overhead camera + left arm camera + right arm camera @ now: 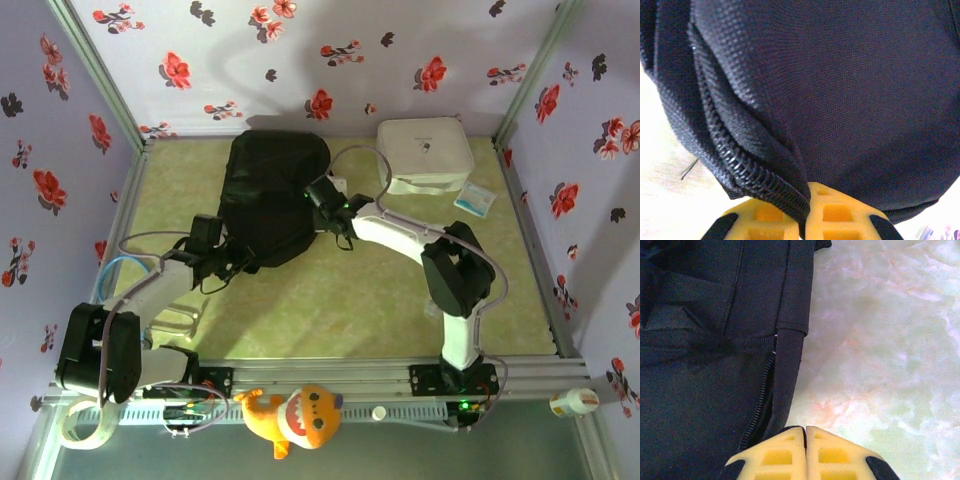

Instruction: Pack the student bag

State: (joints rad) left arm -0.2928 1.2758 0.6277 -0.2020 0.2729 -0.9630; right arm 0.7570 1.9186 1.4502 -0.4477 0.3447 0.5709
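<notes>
student bag (268, 190) lies flat on the table (400, 300), toward the back. left gripper (806, 200) sits at its near-left edge, jaws clamped on the zipper seam (740, 165). right gripper (806, 430) sits at the bag's right edge, jaws pressed together, fabric touching one finger; can't tell if any is caught.

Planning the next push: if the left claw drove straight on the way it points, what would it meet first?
The bag: its black fabric lies directly ahead of the left claw, whose shut tips seem to pinch the zipper seam, so contact is immediate.
</notes>
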